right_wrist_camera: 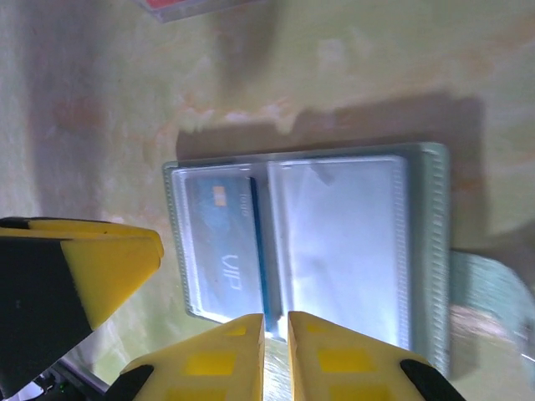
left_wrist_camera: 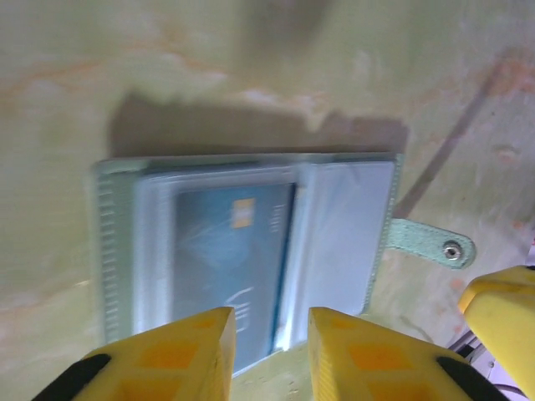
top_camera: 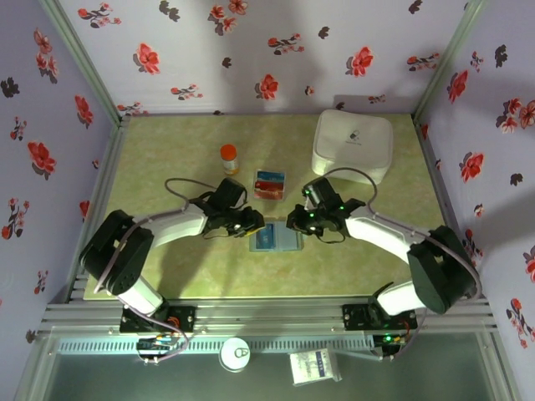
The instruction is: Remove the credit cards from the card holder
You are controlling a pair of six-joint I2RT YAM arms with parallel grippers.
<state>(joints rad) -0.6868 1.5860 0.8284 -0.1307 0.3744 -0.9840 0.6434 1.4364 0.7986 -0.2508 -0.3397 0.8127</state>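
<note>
The card holder [top_camera: 277,239] lies open flat on the table between both grippers, clear sleeves up. A blue credit card [left_wrist_camera: 226,251] sits in one sleeve, and it reads "VIP" in the right wrist view [right_wrist_camera: 219,242]. My left gripper [left_wrist_camera: 269,351] hovers at the holder's [left_wrist_camera: 343,225] far edge, jaws apart, with the card's corner and bare table in the gap. My right gripper [right_wrist_camera: 276,334] is closed to a thin slit above the holder, beside the card's long edge. From above, the left gripper [top_camera: 253,224] and right gripper [top_camera: 292,224] flank the holder's far side.
A clear tray [top_camera: 269,184] holding red and blue cards stands just behind the holder. An orange-capped bottle [top_camera: 228,159] is to its left. A big white case [top_camera: 353,146] fills the back right. The holder's strap with a snap [left_wrist_camera: 430,244] sticks out sideways.
</note>
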